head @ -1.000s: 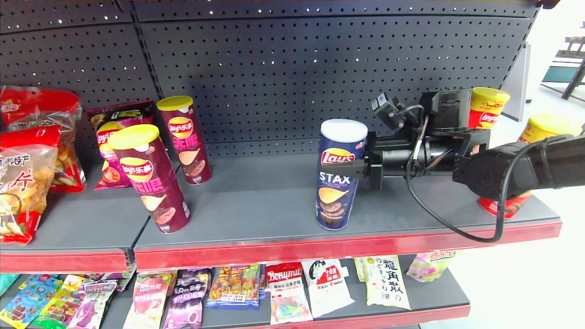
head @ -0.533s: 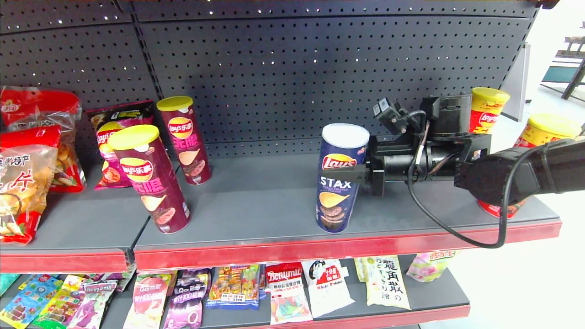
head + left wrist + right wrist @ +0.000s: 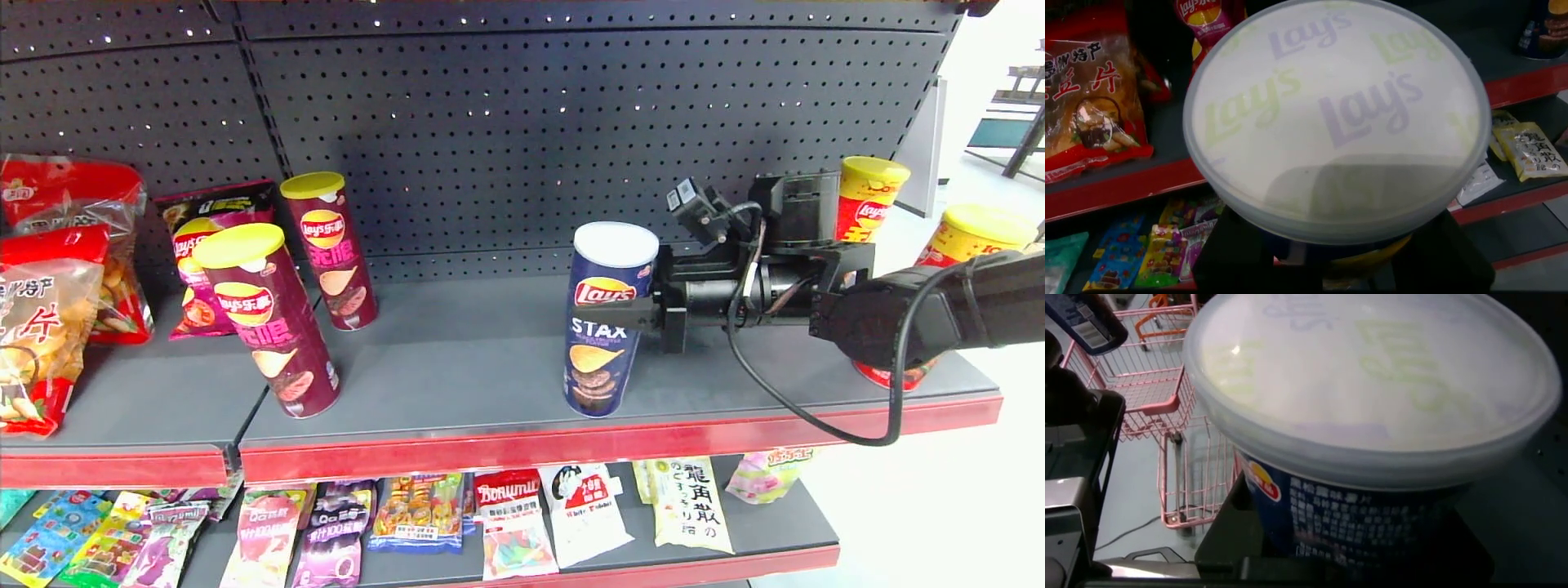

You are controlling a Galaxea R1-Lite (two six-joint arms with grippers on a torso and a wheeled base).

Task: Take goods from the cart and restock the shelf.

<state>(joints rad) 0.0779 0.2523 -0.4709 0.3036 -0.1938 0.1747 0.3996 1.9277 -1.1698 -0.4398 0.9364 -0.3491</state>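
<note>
Blue cardboard crisp canister with a white plastic lid (image 3: 600, 367): found upright on the grey metal shelf deck (image 3: 457, 367), its base just behind the red front lip (image 3: 571, 445). Your right gripper (image 3: 612, 314) was clamped across its upper body from the side, with the arm running level above the deck. In my judgement that side hold kept the tall tube vertical while it was seated, and letting go was the step outstanding. Whether the base bore fully on the deck could not be confirmed.

Your left gripper (image 3: 1335, 265) was closed on a second white-lidded canister (image 3: 1331, 114), lid towards the wrist camera. I judged it held in reserve as the next item.

Left of the blue canister, well apart, stood a pair of maroon tubes with yellow lids (image 3: 265, 318). To its right, behind your arm, stood red tubes with yellow lids (image 3: 869, 196). The open bay between them suited the placement. A dark perforated metal back panel (image 3: 531, 147) rose behind the blue canister, and flat snack sachets (image 3: 506, 523) lay on the tier below it. The pink wire cart (image 3: 1151, 408) stood on pale flooring, beyond the blue canister in the right wrist view.
</note>
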